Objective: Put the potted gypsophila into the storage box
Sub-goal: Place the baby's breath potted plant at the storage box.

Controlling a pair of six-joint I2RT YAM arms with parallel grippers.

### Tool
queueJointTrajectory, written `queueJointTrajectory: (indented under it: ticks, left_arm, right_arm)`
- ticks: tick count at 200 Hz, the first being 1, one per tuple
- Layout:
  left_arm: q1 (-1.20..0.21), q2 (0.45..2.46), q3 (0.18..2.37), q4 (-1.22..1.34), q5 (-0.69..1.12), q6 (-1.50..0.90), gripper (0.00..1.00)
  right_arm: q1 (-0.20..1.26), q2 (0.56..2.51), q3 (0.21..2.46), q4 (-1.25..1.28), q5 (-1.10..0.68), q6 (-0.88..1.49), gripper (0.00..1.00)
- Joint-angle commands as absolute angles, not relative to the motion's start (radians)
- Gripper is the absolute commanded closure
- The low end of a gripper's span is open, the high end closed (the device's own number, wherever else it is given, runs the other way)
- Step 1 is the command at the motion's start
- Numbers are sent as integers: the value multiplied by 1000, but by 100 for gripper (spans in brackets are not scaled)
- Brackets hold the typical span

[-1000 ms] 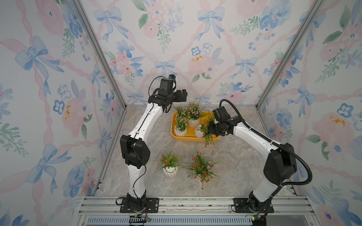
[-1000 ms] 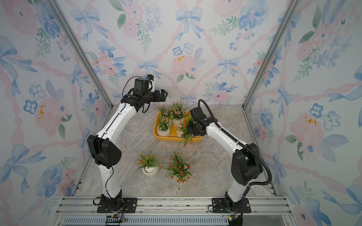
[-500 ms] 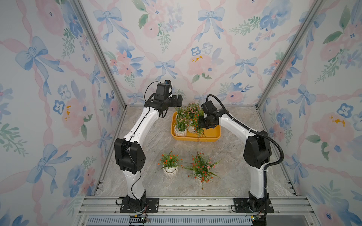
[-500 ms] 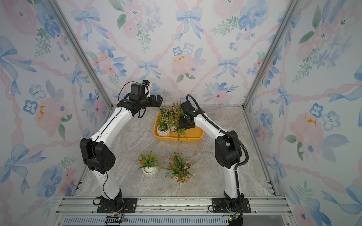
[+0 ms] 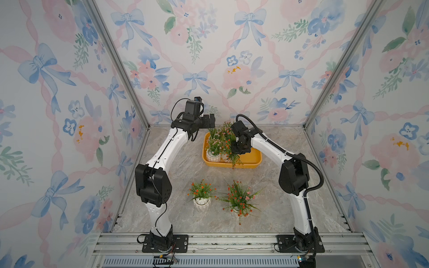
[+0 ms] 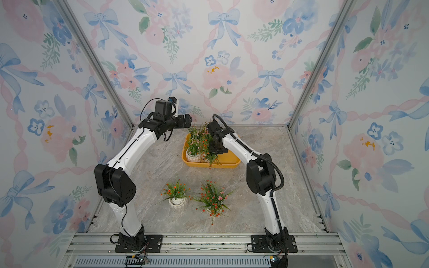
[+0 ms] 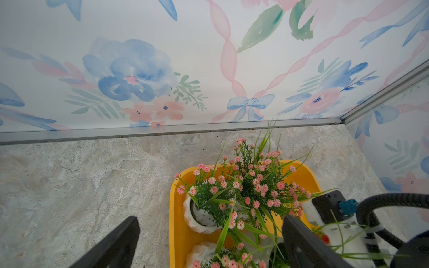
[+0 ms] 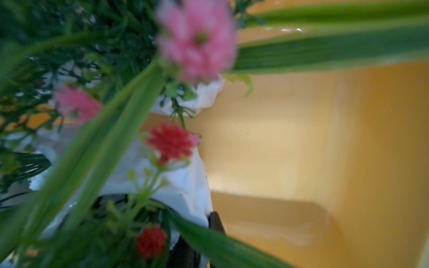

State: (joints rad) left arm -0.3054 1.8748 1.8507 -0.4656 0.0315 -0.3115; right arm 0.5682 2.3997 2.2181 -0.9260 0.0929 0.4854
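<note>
Gripping a small white ribbed pot of green grassy sprigs with orange-red flowers (image 8: 183,185), the right gripper (image 5: 237,151) sat inside the shallow yellow-orange plastic tub (image 5: 254,160); the left gripper (image 5: 211,120) gaped wide near its corner.

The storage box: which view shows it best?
Both top views: there the storage box shows nearly whole, outline clear. The left wrist view shows only one end of it; the right wrist view, just a blurred stretch of yellow inner wall.
</note>
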Motion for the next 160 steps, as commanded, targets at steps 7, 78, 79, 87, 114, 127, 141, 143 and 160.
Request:
queueJointTrajectory:
  ticks: [7,78,79,87,114,127,141,143,160]
  left_arm:
    - [-297,1833,1820,-448,14,-315,2]
    - [-291,1787,1731,-429,8,-328,2]
    - [-291,1786,1729,-428,8,-328,2]
    - [-288,1781,1720,-427,5,-328,2]
    - [-285,1770,1696,-418,3,-334,2]
    - [-285,1767,1688,-410,5,-339,2]
    - [-285,1768,1682,-403,8,-341,2]
    - [-284,1769,1681,-402,8,-341,2]
    - [-285,1770,1675,-393,9,-346,2]
  right_arm:
    - [592,2427,2277,-944,121,486,88]
    - [606,2435,2294,-951,130,485,70]
    - [606,2435,2293,-951,130,485,70]
    - [605,2435,2292,-950,133,488,67]
    - [604,2425,2286,-955,140,487,59]
    - [604,2411,2273,-954,149,489,57]
    - [605,2379,2245,-942,162,492,54]
    - [604,2374,2240,-940,165,492,53]
    - [603,2322,2192,-913,189,499,49]
